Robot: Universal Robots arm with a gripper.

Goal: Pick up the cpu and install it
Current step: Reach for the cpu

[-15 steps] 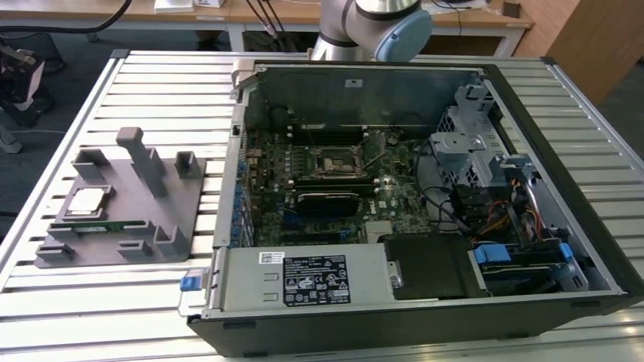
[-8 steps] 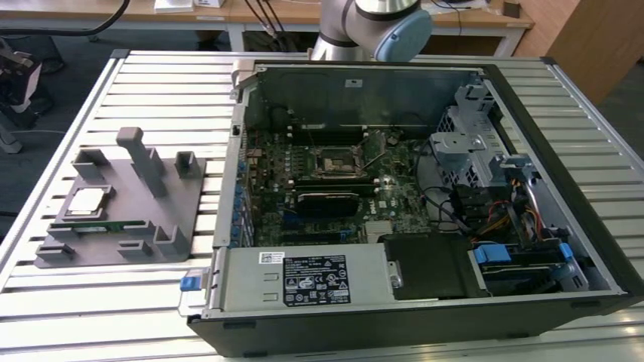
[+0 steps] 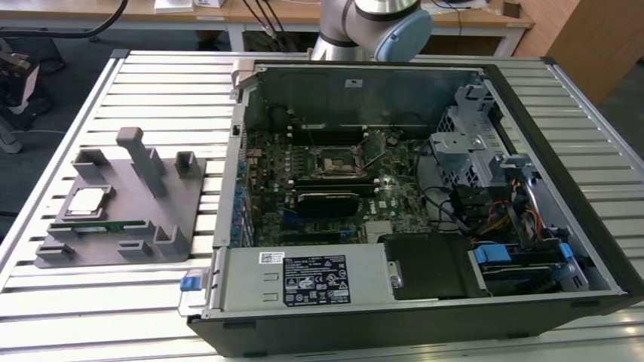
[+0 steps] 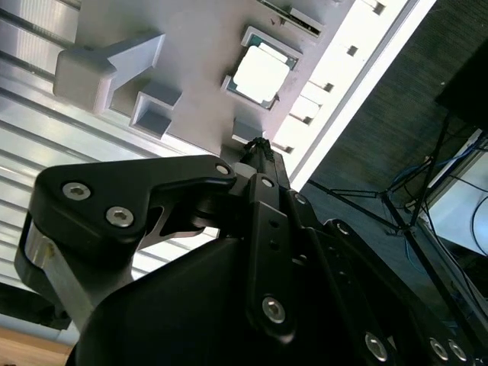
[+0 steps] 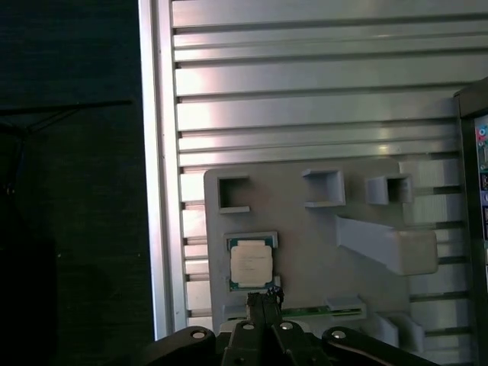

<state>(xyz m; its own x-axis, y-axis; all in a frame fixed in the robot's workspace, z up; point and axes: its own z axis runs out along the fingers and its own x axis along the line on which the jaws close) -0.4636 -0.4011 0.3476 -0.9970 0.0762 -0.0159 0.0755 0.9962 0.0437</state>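
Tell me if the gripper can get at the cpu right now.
Probably yes: the cpu lies uncovered in a recess of the tray, the upright blocks stand apart from it, and the way down from the gripper looks free.

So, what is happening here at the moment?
A robot arm works beside an open computer case. Its tool, shut and empty, hangs over the grey tray, aimed just beside the cpu. The cpu lies in its pocket on the tray, not yet picked up. The socket in the case looks empty.
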